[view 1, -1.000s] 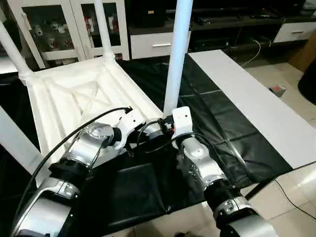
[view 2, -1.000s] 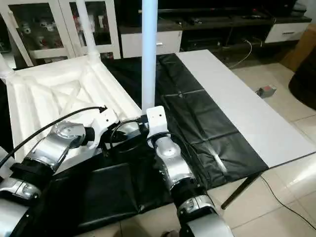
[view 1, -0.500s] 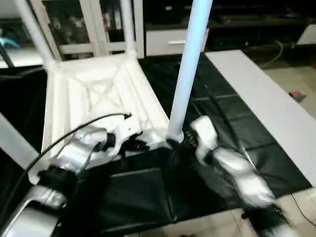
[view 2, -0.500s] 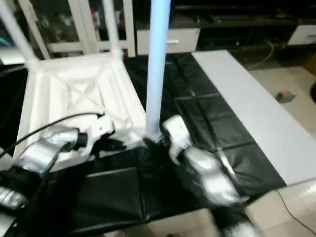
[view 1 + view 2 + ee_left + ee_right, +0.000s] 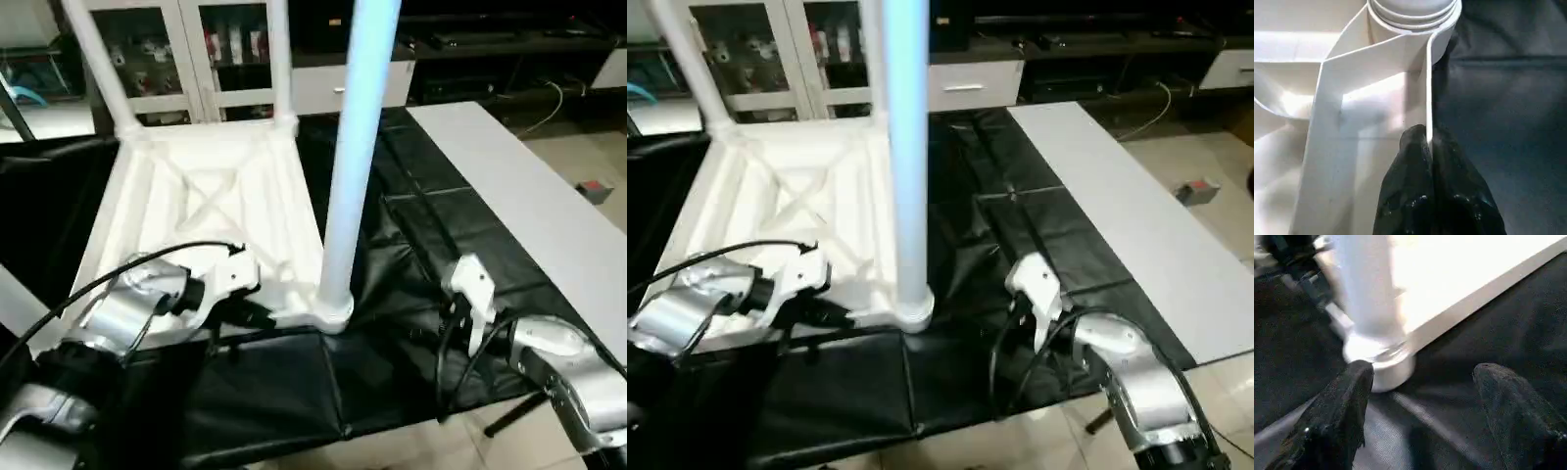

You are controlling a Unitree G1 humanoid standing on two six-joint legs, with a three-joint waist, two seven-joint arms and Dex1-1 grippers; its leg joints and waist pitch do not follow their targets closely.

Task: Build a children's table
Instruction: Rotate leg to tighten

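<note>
The children's table top (image 5: 206, 196) lies upside down on the black cloth, ribbed underside up. White legs stand in its corner sockets: the near right leg (image 5: 351, 147), the far right leg (image 5: 279, 59) and the far left leg (image 5: 93, 54). My left gripper (image 5: 1427, 134) is shut on the thin rim of the top just beside the near right socket (image 5: 1413, 14). My right gripper (image 5: 1424, 372) is open, its two fingers (image 5: 1347, 406) spread wide, a short way off the near right leg's flared foot (image 5: 1378, 364) and touching nothing.
A bare white strip of the work table (image 5: 529, 196) runs along the right of the black cloth (image 5: 411, 215). White glass-door cabinets (image 5: 196, 49) stand behind. A small object (image 5: 593, 188) lies on the floor at the right.
My right gripper has let go of the near right leg's base and drawn back to the right and toward me. The leg stays upright in its socket. The camera has shifted.
</note>
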